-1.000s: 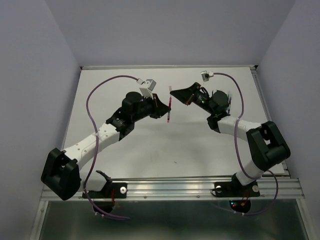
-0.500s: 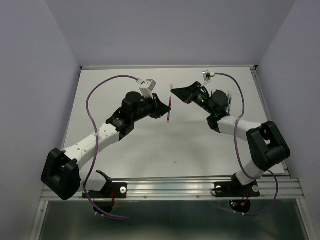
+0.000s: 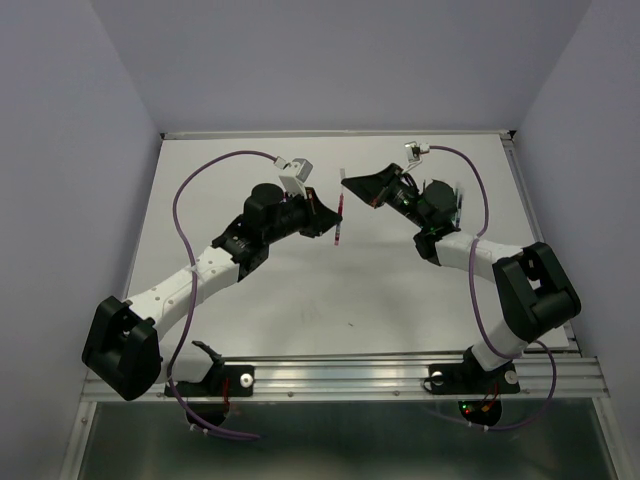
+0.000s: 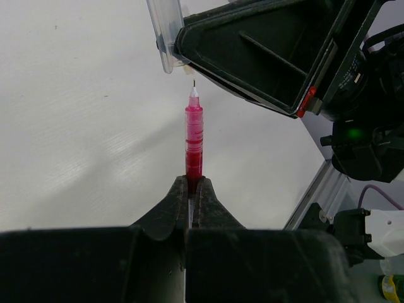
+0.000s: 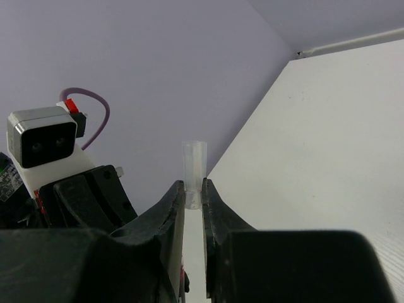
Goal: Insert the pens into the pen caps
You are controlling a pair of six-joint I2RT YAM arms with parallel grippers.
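My left gripper (image 3: 328, 216) (image 4: 194, 184) is shut on the middle of a red pen (image 4: 194, 136), which also shows in the top view (image 3: 340, 222). The pen's fine tip points at a clear pen cap (image 4: 165, 35). My right gripper (image 3: 346, 182) (image 5: 194, 187) is shut on that cap (image 5: 194, 165) near its open end, closed end outward. In the left wrist view the pen tip is just below and right of the cap's mouth, a small gap apart. Other pens show at the right of the table, partly behind the right arm.
Both arms meet above the middle back of the white table (image 3: 400, 290). Lavender walls close the back and sides. A metal rail (image 3: 350, 378) runs along the near edge. The right arm's wrist body (image 4: 353, 113) fills the right of the left wrist view.
Almost nothing has changed. The right gripper with the cap has shifted very slightly toward the back. The left gripper and the pen hold their place.
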